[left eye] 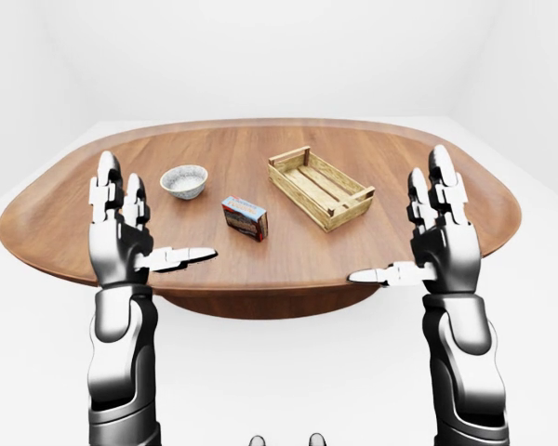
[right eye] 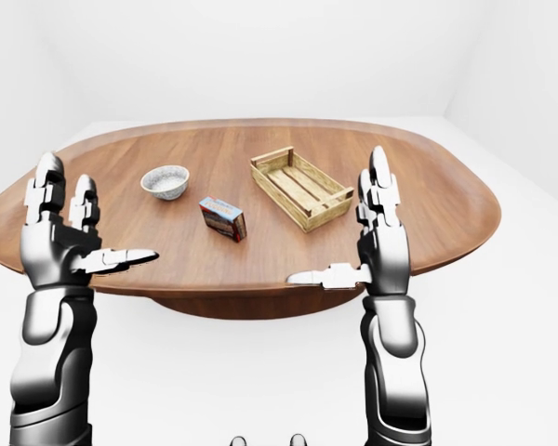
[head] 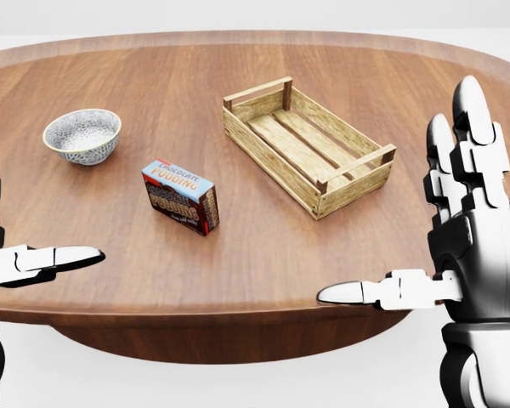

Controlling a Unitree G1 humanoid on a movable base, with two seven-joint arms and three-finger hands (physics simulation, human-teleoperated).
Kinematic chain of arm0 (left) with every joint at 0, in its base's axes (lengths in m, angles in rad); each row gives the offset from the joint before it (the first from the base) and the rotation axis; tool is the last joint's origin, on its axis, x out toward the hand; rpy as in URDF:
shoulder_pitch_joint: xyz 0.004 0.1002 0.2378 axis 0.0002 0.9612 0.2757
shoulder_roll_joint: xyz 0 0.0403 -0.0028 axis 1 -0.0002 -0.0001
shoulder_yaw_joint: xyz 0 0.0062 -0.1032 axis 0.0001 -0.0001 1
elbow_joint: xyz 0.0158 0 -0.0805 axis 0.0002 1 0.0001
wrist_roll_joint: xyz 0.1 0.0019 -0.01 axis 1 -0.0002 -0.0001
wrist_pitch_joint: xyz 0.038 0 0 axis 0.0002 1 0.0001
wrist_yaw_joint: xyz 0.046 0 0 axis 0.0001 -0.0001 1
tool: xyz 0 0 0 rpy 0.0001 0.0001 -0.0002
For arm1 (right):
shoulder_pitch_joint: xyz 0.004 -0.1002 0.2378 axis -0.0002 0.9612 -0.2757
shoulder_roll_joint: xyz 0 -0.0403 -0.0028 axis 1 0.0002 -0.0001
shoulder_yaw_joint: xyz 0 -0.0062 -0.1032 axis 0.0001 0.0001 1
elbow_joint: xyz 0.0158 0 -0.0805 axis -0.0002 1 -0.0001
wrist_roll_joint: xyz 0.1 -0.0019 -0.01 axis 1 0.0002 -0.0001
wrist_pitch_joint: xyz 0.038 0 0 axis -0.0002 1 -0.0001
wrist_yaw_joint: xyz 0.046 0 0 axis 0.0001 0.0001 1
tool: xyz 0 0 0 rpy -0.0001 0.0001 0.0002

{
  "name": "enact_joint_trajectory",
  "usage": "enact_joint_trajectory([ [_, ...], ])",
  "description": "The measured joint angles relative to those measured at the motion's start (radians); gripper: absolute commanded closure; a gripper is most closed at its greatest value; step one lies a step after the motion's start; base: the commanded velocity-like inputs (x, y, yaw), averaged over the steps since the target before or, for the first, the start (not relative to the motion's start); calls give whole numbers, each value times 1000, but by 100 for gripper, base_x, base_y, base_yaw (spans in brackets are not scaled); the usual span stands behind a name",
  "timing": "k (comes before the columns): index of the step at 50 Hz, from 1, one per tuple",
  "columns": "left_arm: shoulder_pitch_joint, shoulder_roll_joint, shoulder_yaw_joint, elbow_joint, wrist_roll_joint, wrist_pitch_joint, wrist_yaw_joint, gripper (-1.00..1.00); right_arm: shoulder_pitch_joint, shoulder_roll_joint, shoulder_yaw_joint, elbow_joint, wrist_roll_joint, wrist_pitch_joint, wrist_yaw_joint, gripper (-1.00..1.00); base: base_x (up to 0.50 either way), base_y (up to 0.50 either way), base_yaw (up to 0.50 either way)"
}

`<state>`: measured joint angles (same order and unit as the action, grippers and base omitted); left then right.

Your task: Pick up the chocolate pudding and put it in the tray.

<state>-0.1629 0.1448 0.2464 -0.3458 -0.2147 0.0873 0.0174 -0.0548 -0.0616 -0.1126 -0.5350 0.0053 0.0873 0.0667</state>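
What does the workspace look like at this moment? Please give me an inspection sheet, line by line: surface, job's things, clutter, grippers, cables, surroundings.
Surface: oval wooden table, brown, on a dark base.
Job's things: chocolate pudding box stands on the table, touched by nothing; wooden tray lies to its right in the head view, apart from it and with nothing inside.
Clutter: one patterned bowl to the left of the pudding, apart from it.
Grippers: left hand and right hand are both raised near the table's near edge, fingers open, holding nothing.
Cables: nothing seen.
Surroundings: plain white floor and walls; nothing else seen.
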Motion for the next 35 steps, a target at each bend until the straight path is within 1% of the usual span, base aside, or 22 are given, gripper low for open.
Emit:
enact_joint_trajectory([
  [17,-8,11,17,-57,-25,0,12,-100,-8,2,0,-22,-24,0,8,-100,50,0,0],
  [35,-6,9,18,-61,-26,0,13,-100,-8,4,0,-23,-25,0,10,-100,50,0,0],
])
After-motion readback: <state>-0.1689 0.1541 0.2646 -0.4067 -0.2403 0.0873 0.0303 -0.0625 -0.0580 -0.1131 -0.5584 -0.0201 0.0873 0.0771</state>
